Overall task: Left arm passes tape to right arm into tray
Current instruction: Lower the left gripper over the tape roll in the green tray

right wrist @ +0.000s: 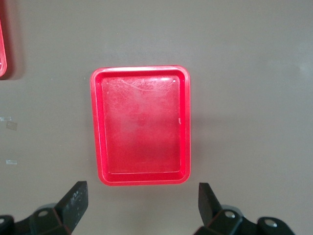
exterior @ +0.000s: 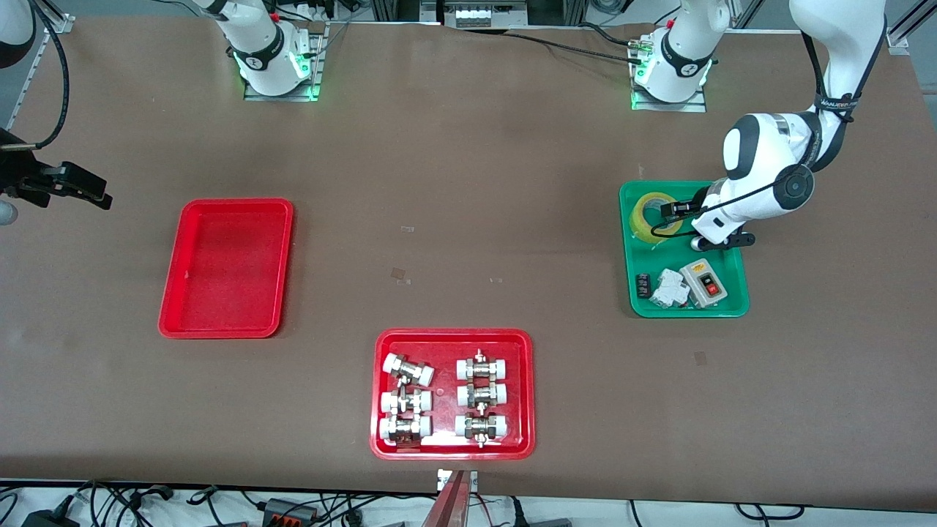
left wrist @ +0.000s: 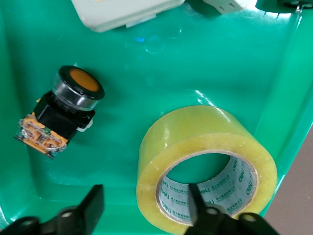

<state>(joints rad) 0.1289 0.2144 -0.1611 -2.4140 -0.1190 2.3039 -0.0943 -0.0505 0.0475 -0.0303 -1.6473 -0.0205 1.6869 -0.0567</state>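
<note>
left gripper [left wrist: 144,208] straddling tape [left wrist: 205,166] wall in green tray [left wrist: 274,63], jaws spread, not pinching yet | right gripper [right wrist: 142,203] hanging spread over red tray [right wrist: 96,122], waiting for handoff

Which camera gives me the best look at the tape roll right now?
The left wrist view: the tape is large in it, one finger inside its core. The front view shows it small in the green tray, partly hidden by the left hand. The right wrist view misses it.

The left claw [left wrist: 144,208] is straddling the tape [left wrist: 208,169] wall, one finger [left wrist: 198,205] inside the core, apparently not yet clamped. The tape is lying in the green tray [left wrist: 161,68] near a pushbutton switch [left wrist: 61,112].
</note>
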